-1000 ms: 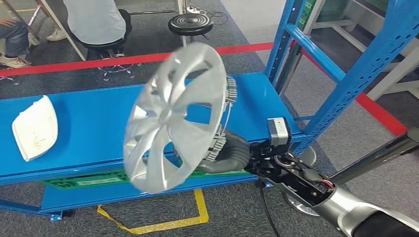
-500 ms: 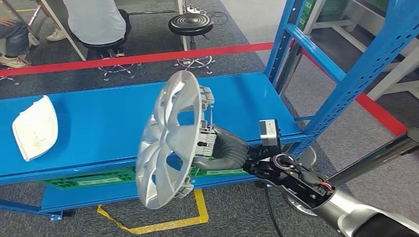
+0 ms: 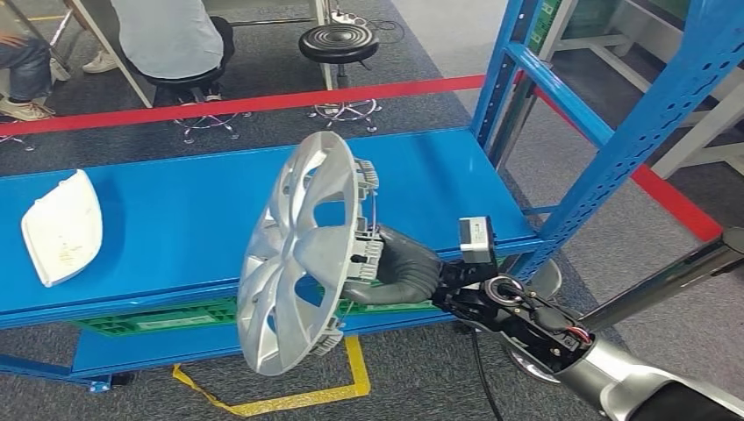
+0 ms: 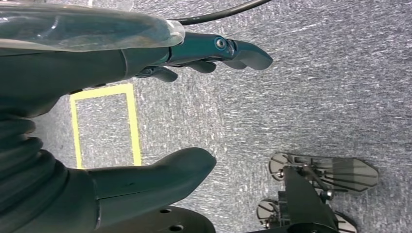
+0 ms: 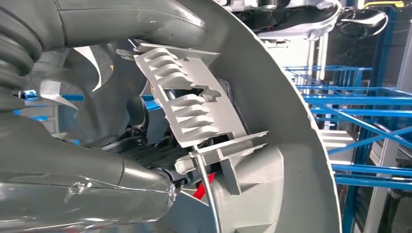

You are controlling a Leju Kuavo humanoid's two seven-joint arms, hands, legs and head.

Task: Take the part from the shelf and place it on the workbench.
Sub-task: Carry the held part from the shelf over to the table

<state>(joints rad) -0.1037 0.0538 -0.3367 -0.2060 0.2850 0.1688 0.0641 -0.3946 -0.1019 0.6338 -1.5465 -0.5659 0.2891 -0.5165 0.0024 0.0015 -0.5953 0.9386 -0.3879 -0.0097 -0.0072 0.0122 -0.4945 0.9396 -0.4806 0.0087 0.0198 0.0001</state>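
Right hand [image 3: 399,267] is grasping the hubcap [image 3: 303,254] from its back side — fingers wrapped around the rim and clip area, thumb on the inner face. In the right wrist view the hand [image 5: 87,160] sits against the ribbed clips and wire ring inside the hubcap [image 5: 272,121]. The hubcap is held in the air, nearly on edge and tilted, its silver spoked face turned toward the left, in front of and above the front edge of the blue shelf deck [image 3: 167,228]; it touches nothing but the hand. Left hand [image 4: 145,111] hangs over grey carpet with a yellow tape outline [image 4: 104,126] below it — fingers apart from the thumb, nothing between them. A white part [image 3: 61,226] lies flat on the left end of the shelf deck, well apart from the hubcap. Blue shelf uprights [image 3: 614,149] stand at the right. A raised red barrier belt runs behind the shelf, with a black stool [image 3: 338,42] and seated people [image 3: 167,39] beyond it.
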